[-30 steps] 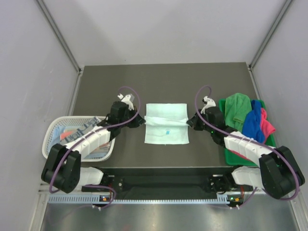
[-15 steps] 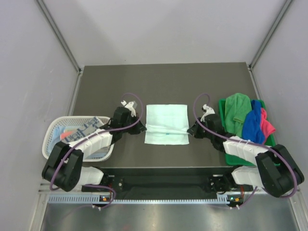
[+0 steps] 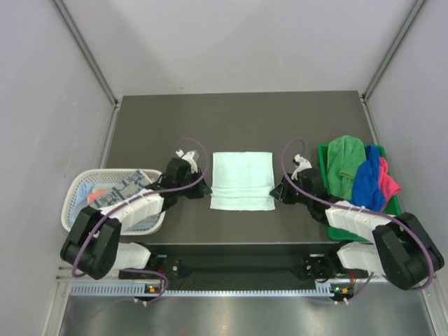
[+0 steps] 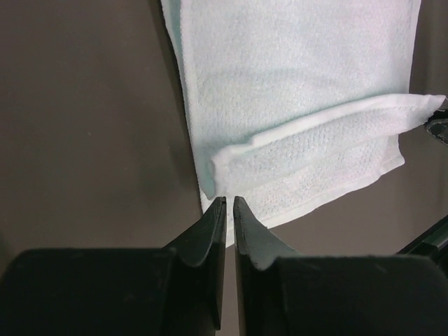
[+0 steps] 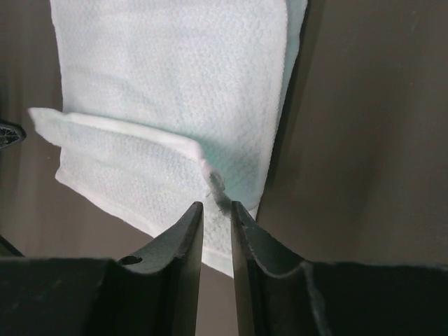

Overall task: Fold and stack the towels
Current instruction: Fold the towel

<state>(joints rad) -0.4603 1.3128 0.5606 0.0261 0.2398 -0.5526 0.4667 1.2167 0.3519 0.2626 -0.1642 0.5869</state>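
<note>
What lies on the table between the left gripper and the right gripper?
The folded pale mint towel lies flat between the left gripper and the right gripper; the top view shows this.

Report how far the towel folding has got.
Done: a few towels sit in the white basket. In hand: the mint towel lies partly folded, left tool and right tool at its two sides, jaws slightly apart. Left: green, blue and pink towels heaped in the green bin.

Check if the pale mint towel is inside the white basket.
No, the mint towel lies flat on the dark table, apart from the basket.
</note>
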